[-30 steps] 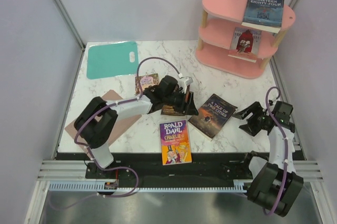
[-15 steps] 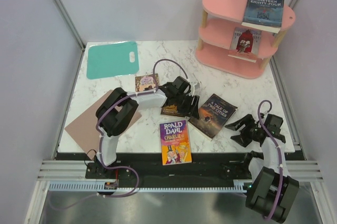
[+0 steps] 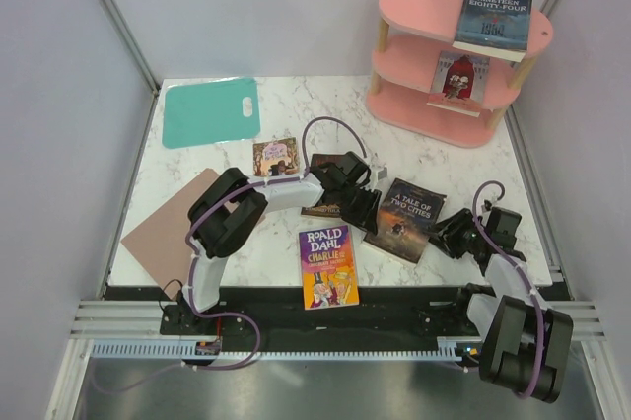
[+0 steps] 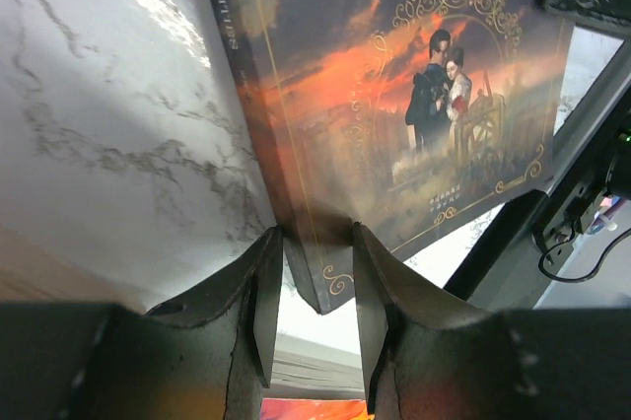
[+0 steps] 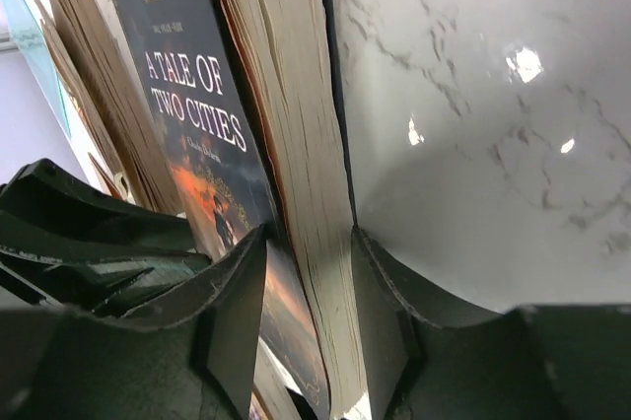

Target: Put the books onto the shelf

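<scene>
The dark "A Tale of Two Cities" book [image 3: 405, 219] lies on the marble table between both arms. My left gripper [image 3: 363, 209] is shut on its near-left corner; in the left wrist view the fingers [image 4: 258, 294] press the spine and cover of the book [image 4: 394, 75]. My right gripper [image 3: 450, 232] is closing on the book's right edge, and the right wrist view shows its page block [image 5: 296, 193] pinched between cover and table side. The Roald Dahl book [image 3: 328, 265] lies at the front. The pink shelf [image 3: 414, 6] stands at the back right with two books [image 3: 493, 18] on it.
A brown book [image 3: 322, 205] lies partly under my left arm, and a small illustrated book [image 3: 275, 156] sits behind it. A teal mat [image 3: 210, 110] lies at the back left. A brown cardboard sheet [image 3: 158, 235] rests at the front left edge.
Both arms have moved in on the dark book, the left from its left side and the right from the right edge. Both sets of jaws have narrowed onto it, and the book has shifted slightly.
</scene>
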